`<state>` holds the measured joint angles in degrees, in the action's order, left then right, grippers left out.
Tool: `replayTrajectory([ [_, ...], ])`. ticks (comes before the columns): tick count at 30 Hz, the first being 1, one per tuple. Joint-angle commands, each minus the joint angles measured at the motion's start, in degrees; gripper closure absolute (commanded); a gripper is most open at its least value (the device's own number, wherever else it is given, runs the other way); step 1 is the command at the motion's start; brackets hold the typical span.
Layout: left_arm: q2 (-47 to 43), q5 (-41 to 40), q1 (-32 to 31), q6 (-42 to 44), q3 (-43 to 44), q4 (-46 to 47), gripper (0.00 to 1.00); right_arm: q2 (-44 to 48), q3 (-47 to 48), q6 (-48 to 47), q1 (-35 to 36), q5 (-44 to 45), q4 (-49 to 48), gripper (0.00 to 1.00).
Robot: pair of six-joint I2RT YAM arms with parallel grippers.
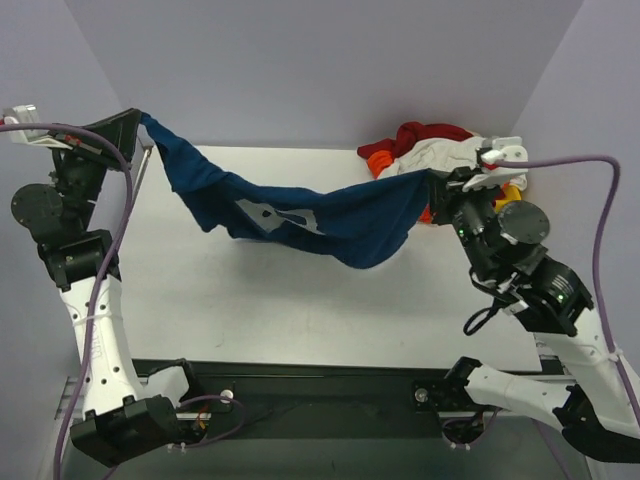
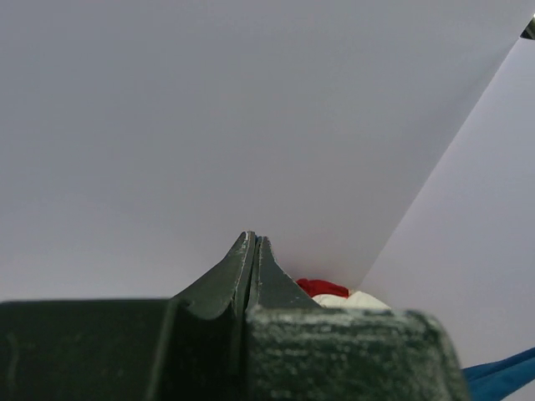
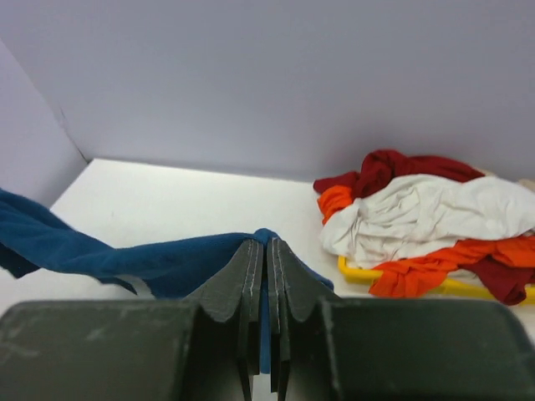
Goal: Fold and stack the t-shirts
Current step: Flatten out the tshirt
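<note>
A dark blue cloth t-shirt (image 1: 370,222) with a pale square print (image 1: 262,210) hangs stretched between the two arms above the flat white table (image 1: 300,315). From the top camera, the left arm's dark fingers (image 2: 241,271) are raised off the table's 10 o'clock corner. The right arm's dark fingers (image 3: 249,276) are at about 2 o'clock. The shirt runs from one to the other as a sagging band. Its print faces up near the middle, and its lowest fold droops just toward 3 o'clock of the table's centre.

The right fingers are pressed together on an edge of the blue cloth; the wrist view shows a strip of blue squeezed in the slit between them. The left fingers are also pressed together with no gap. Their own camera shows no cloth at the tips, only a bit of blue in its 5 o'clock corner. The top view has the shirt's end running straight into them, so they appear to be pinching it.

A crumpled heap lies at the table's 1 o'clock corner, just beyond the right fingers. It holds a dark red t-shirt (image 1: 430,133) on the far side, a white t-shirt (image 1: 445,155) on top, and an orange t-shirt (image 1: 375,160) poking out at the heap's 9 o'clock. The heap sits on a flat yellow plastic tray (image 3: 359,276), whose rim shows beneath the cloth.
</note>
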<state>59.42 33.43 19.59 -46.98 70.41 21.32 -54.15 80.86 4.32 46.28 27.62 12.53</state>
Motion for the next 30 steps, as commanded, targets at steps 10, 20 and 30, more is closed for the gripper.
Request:
replayTrajectory([
  [10,1.0,-1.3,2.9,-2.2,5.9,-1.6,1.00,0.5,3.8,-9.9,-2.7,0.8,-7.6,1.00],
  [20,13.4,0.9,1.2,-2.8,9.7,1.3,1.00,-11.3,6.3,1.1,-21.1,-13.8,-7.9,1.00],
  [30,10.9,1.5,1.2,-5.3,19.6,0.6,1.00,-11.5,12.6,1.0,-21.5,-19.6,-8.3,1.00],
])
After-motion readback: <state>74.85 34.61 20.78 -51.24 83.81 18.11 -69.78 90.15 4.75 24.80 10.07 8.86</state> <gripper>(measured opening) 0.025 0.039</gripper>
